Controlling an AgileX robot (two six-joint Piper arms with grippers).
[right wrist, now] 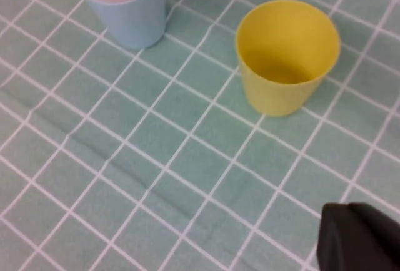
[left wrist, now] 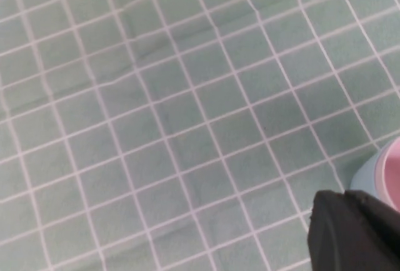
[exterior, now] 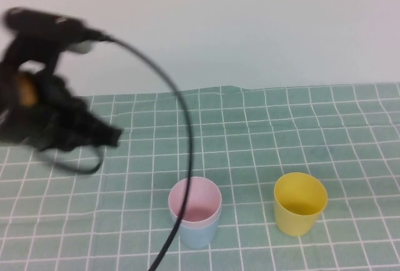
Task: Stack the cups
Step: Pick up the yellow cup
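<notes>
The pale pink cup [exterior: 195,203] sits nested inside the light blue cup [exterior: 199,235] at the front middle of the table. The yellow cup [exterior: 300,203] stands upright and empty to their right. My left gripper [exterior: 107,135] is raised at the left, well away from the cups and holding nothing. In the left wrist view its fingers [left wrist: 342,203] look closed together, with the pink cup [left wrist: 394,172] and blue cup [left wrist: 367,176] beside them. My right gripper [right wrist: 351,213] looks shut and empty, some way from the yellow cup [right wrist: 287,59] and the pink-in-blue stack [right wrist: 134,18].
A green cloth with a white grid [exterior: 281,127] covers the table and has a few creases. A black cable [exterior: 182,115] arcs from the left arm down across the front of the stacked cups. A plain white wall stands behind.
</notes>
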